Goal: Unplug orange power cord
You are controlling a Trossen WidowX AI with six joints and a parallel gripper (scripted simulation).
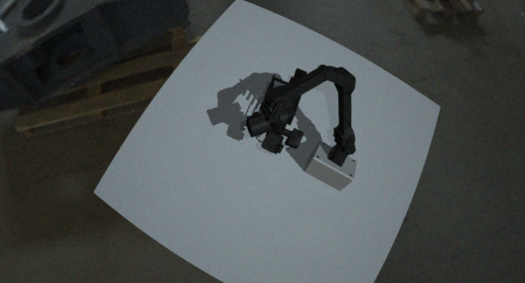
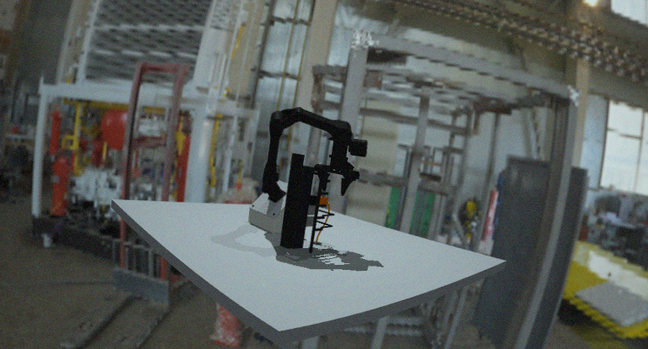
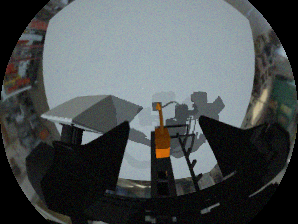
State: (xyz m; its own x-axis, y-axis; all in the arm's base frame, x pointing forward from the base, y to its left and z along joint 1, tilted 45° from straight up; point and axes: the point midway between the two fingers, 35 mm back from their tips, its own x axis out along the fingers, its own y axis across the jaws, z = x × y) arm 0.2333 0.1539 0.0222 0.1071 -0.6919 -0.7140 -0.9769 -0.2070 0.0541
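Observation:
The black power strip [image 2: 294, 201] stands upright on the white table [image 2: 217, 251] [image 1: 191, 215], close in front of the arm's base. The orange plug [image 2: 322, 200] [image 3: 160, 144] hangs beside the strip's upper part, with its thin cord [image 2: 320, 226] coiling down to the table. My gripper [image 2: 337, 182] [image 3: 165, 121] is open wide, just above the plug. In the wrist view the plug shows in the gap between the two dark fingers, apart from both. In the overhead view the arm [image 1: 283, 108] hides the plug and part of the strip.
The arm's grey base box [image 1: 326, 170] [image 2: 265, 214] sits on the table behind the strip. A wooden pallet [image 1: 91, 93] with dark machinery lies beyond the table's left edge. Factory racks and frames fill the background.

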